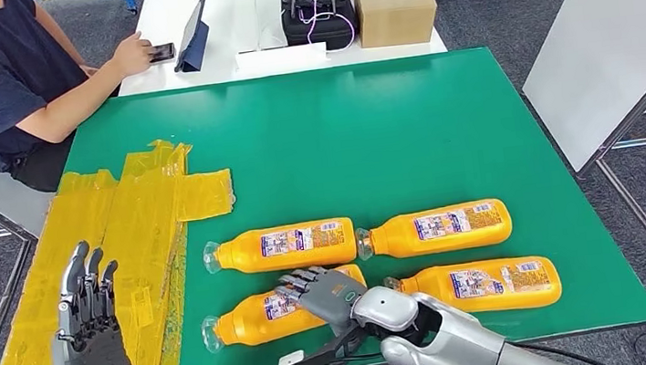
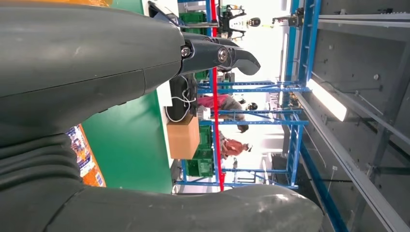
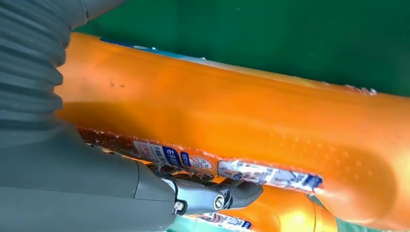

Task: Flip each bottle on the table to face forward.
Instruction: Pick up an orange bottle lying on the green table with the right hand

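A: Where is there room on the green table (image 1: 296, 140)?

B: The far half is bare green except at the left. Yellow tape sheets (image 1: 117, 261) cover the left edge, and the four orange bottles lie on their sides in two rows close to the near edge.

A: And the right hand (image 1: 327, 294)?

B: It lies over the near-left bottle (image 1: 252, 316), fingers draped across the body just past the label (whether they clamp it or merely rest on it I cannot tell). In the right wrist view the orange body (image 3: 251, 111) is pressed close against the palm.

A: The left hand (image 1: 90, 347)?

B: It is raised off the table's left corner, above the tape, fingers straight and apart, holding nothing.

A: The other bottles?

B: The far-left bottle (image 1: 283, 247) lies just beyond the right hand's fingertips, the near-right bottle (image 1: 478, 286) just beside its wrist, and the far-right bottle (image 1: 439, 228) lies beyond that.
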`<state>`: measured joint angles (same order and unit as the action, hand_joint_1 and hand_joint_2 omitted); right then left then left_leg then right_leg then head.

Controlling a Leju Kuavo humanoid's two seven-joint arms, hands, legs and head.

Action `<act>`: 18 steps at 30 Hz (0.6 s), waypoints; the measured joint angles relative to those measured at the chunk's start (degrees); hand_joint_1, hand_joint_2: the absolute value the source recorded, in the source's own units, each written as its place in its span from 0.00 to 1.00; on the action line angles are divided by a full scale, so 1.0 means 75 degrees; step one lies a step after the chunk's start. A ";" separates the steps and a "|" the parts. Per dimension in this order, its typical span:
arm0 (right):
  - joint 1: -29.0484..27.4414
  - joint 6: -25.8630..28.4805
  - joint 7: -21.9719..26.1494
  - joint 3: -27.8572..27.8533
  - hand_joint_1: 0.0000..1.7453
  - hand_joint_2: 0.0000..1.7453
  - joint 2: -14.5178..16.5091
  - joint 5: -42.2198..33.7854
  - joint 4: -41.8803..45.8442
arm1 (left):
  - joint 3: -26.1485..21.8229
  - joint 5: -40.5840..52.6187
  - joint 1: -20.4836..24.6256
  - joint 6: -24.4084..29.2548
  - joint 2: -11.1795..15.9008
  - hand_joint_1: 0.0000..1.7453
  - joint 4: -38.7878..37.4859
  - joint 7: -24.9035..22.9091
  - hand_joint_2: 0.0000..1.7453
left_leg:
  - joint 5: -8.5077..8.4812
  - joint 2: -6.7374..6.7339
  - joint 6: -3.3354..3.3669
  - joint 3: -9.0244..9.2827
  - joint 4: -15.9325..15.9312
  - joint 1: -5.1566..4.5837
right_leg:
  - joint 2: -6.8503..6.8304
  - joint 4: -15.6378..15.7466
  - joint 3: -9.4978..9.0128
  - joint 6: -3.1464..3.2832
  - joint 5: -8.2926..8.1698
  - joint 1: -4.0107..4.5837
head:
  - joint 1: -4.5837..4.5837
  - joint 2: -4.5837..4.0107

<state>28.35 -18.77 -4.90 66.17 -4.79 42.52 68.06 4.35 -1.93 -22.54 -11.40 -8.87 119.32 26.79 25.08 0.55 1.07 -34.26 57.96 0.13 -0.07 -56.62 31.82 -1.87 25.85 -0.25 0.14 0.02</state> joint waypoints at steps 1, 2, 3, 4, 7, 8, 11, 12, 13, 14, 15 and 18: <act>0.0054 -0.0004 -0.0036 0.0058 0.00 1.00 0.0000 0.0061 -0.0044 | 0.0000 -0.0002 0.0002 0.0008 0.0000 0.00 -0.0001 -0.0006 0.00 | 0.0000 0.0000 0.0000 0.0000 0.0000 0.0000 | 0.0000 0.0000 0.0000 0.0000 0.0000 0.0000 | 0.0000 0.0000; 0.0105 -0.0003 -0.0102 0.0119 0.01 1.00 0.0000 0.0165 -0.0096 | 0.0000 -0.0004 0.0002 0.0021 0.0000 0.00 0.0000 -0.0016 0.00 | 0.0000 0.0000 0.0000 0.0001 0.0000 0.0000 | 0.0000 0.0000 -0.0001 0.0000 0.0000 0.0000 | 0.0001 0.0000; 0.0151 0.0012 -0.0201 0.0176 0.03 1.00 0.0000 0.0312 -0.0161 | 0.0000 -0.0005 0.0002 0.0039 -0.0001 0.00 0.0000 -0.0027 0.00 | 0.0000 0.0000 0.0000 0.0001 0.0000 0.0000 | 0.0000 0.0000 -0.0001 0.0000 0.0000 0.0000 | 0.0001 0.0000; 0.0186 0.0041 -0.0308 0.0226 0.04 1.00 0.0001 0.0476 -0.0235 | 0.0000 -0.0006 0.0001 0.0058 -0.0001 0.00 0.0001 -0.0038 0.00 | 0.0000 0.0000 0.0000 0.0002 0.0000 0.0000 | 0.0000 0.0000 -0.0002 0.0000 0.0000 0.0000 | 0.0001 0.0000; 0.0231 0.0213 -0.0530 0.0298 0.05 1.00 0.0017 0.0944 -0.0475 | -0.0002 -0.0020 -0.0005 0.0108 -0.0003 0.00 0.0002 -0.0063 0.00 | 0.0002 -0.0003 -0.0001 0.0013 0.0000 0.0000 | 0.0002 0.0000 -0.0011 0.0000 0.0000 0.0001 | 0.0000 0.0000; 0.0236 0.0262 -0.0551 0.0304 0.05 1.00 0.0030 0.1051 -0.0549 | -0.0003 -0.0025 -0.0006 0.0122 -0.0003 0.00 0.0002 -0.0071 0.00 | 0.0003 -0.0006 -0.0001 0.0022 0.0000 0.0000 | 0.0003 0.0001 -0.0017 0.0000 0.0000 0.0001 | 0.0001 0.0000; 0.0255 0.0318 -0.0559 0.0310 0.05 1.00 0.0073 0.1177 -0.0723 | -0.0002 -0.0028 -0.0007 0.0142 -0.0003 0.00 0.0002 -0.0083 0.00 | 0.0008 -0.0013 -0.0004 0.0058 -0.0002 0.0001 | 0.0007 0.0004 -0.0021 0.0004 0.0002 0.0001 | 0.0001 0.0000; 0.0262 0.0322 -0.0559 0.0312 0.05 1.00 0.0084 0.1184 -0.0761 | -0.0001 -0.0028 -0.0007 0.0142 -0.0003 0.00 0.0002 -0.0084 0.00 | 0.0014 -0.0013 -0.0009 0.0071 -0.0004 0.0001 | 0.0007 0.0005 -0.0015 0.0006 0.0005 0.0002 | 0.0000 0.0000; 0.0268 0.0326 -0.0559 0.0313 0.05 1.00 0.0095 0.1188 -0.0796 | -0.0002 -0.0028 -0.0008 0.0142 -0.0003 0.00 0.0002 -0.0084 0.00 | 0.0019 -0.0012 -0.0014 0.0082 -0.0005 0.0002 | 0.0007 0.0006 -0.0007 0.0009 0.0007 0.0002 | -0.0001 0.0000; 0.0273 0.0334 -0.0559 0.0316 0.12 1.00 0.0106 0.1190 -0.0826 | -0.0002 -0.0028 -0.0008 0.0142 -0.0003 0.00 0.0002 -0.0085 0.00 | 0.0023 -0.0012 -0.0018 0.0091 -0.0006 0.0002 | 0.0007 0.0006 -0.0001 0.0011 0.0009 0.0003 | -0.0001 0.0000; 0.0275 0.0342 -0.0559 0.0318 0.34 1.00 0.0115 0.1193 -0.0852 | -0.0002 -0.0028 -0.0009 0.0142 -0.0003 0.00 0.0002 -0.0085 0.00 | 0.0024 -0.0012 -0.0021 0.0097 -0.0007 0.0003 | 0.0007 0.0006 -0.0005 0.0014 0.0008 0.0004 | -0.0001 0.0000; 0.0275 0.0367 -0.0570 0.0329 0.98 1.00 0.0136 0.1234 -0.0912 | -0.0003 -0.0029 -0.0011 0.0145 -0.0004 0.00 0.0002 -0.0087 0.00 | 0.0008 -0.0012 -0.0019 0.0099 -0.0007 0.0007 | 0.0007 0.0006 -0.0006 0.0029 -0.0006 0.0009 | -0.0001 0.0000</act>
<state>30.42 -16.02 -9.17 68.64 -3.76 51.78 61.22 4.33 -2.15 -22.63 -10.32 -8.90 119.34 26.14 25.14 0.46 0.92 -33.51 57.90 0.18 -0.02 -56.57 31.78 -1.66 25.81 -0.18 0.14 0.02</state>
